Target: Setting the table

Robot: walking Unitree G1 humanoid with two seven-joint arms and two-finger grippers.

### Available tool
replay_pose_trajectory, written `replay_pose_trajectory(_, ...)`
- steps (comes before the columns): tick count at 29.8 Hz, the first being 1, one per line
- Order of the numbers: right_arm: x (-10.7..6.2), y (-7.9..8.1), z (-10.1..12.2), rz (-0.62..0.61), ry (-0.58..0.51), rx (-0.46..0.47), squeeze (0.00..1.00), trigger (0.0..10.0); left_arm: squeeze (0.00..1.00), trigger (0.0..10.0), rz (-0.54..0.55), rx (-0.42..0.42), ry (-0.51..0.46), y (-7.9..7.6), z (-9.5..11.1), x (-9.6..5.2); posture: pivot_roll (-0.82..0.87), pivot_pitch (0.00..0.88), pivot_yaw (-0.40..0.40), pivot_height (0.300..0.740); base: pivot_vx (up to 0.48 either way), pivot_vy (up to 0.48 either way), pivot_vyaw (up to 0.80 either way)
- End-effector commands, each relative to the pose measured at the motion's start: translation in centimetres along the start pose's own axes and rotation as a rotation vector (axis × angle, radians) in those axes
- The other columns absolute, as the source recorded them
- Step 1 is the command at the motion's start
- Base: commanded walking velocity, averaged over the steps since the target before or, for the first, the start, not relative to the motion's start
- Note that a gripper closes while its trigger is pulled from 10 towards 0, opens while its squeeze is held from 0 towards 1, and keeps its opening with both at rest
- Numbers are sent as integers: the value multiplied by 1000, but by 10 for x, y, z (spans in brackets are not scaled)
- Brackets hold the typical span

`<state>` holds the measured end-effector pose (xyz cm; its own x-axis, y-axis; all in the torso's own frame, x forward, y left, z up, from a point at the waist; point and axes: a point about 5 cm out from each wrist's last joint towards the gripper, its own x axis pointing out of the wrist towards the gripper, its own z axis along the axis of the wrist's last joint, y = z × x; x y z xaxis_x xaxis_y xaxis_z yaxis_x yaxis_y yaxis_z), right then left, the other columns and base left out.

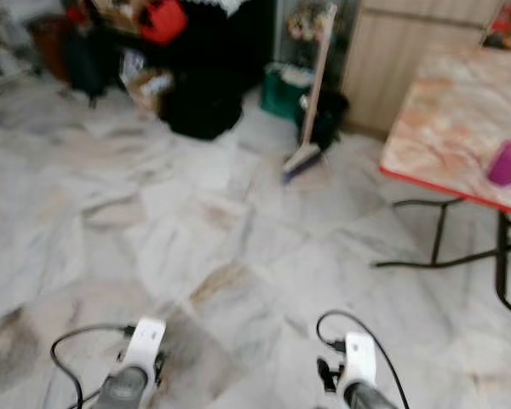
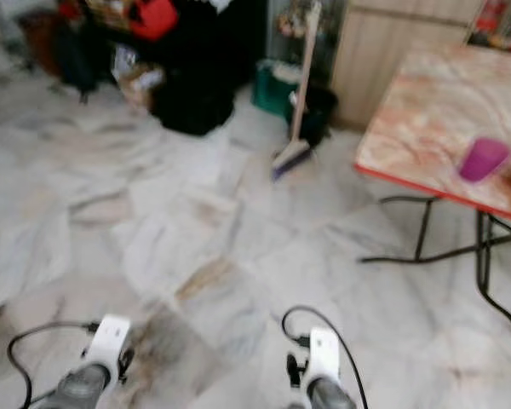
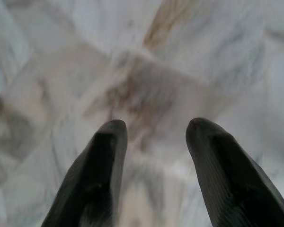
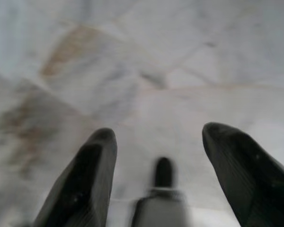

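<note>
- Your target, the table (image 2: pixel 426 119), stands ahead to the right, with a purple cup (image 2: pixel 483 158) close to its near red edge; brush that edge on approach and the cup could tip.
- Its black folding legs (image 2: pixel 481 256) splay out, so a foot could catch.
- Both the left gripper (image 3: pixel 151 142) and the right gripper (image 4: pixel 156 142) hang wide apart and empty over the marble floor (image 1: pixel 196 221).
- A broom (image 1: pixel 311 102) leans beyond.

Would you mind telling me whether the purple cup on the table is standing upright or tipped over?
Upright. The purple cup stands on its base near the table edge, its wider rim facing up. Whether it holds anything, I cannot tell.
</note>
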<state>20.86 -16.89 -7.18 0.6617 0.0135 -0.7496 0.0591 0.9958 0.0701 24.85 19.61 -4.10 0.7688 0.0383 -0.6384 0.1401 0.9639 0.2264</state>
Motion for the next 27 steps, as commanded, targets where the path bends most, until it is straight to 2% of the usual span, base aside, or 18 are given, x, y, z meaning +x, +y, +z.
replay_pose_trajectory(1, -1, 2, -7, 4, 21, 5, 0, 10000, 0, 10000, 4, -10, 58, 2, -19, -5, 106, 106, 33, 740, 0, 0, -731)
replay_pose_trajectory(27, -3, -2, -11, 2, 30, -11, 0, 10000, 0, 10000, -12, -6, 65, -4, -23, -7, 89, 72, 24, 740, 0, 0, -727)
